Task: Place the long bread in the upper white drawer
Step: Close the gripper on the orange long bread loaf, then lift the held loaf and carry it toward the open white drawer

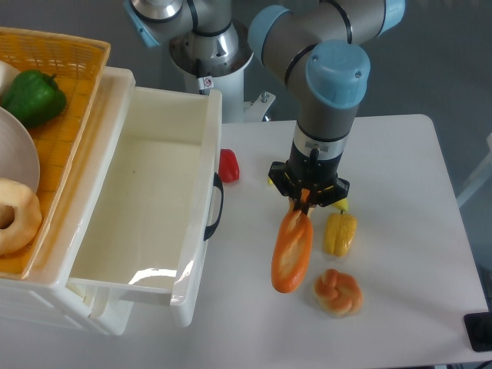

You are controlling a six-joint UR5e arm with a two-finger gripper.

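Observation:
The long bread [293, 252] is a glossy orange-brown loaf hanging almost upright, gripped at its top end and lifted above the table. My gripper [305, 201] is shut on that top end, pointing straight down, to the right of the drawer. The upper white drawer [192, 254] is pulled open at the left, its inside bare, with a black handle [214, 206] on its front wall facing the gripper.
A yellow pepper [340, 234] and a small knotted bun [338, 292] lie on the white table right of the bread. A red pepper [228, 164] sits by the drawer front. A yellow woven basket [65, 115] on top holds a green pepper [32, 97], a ring bread [15, 215] and a white plate.

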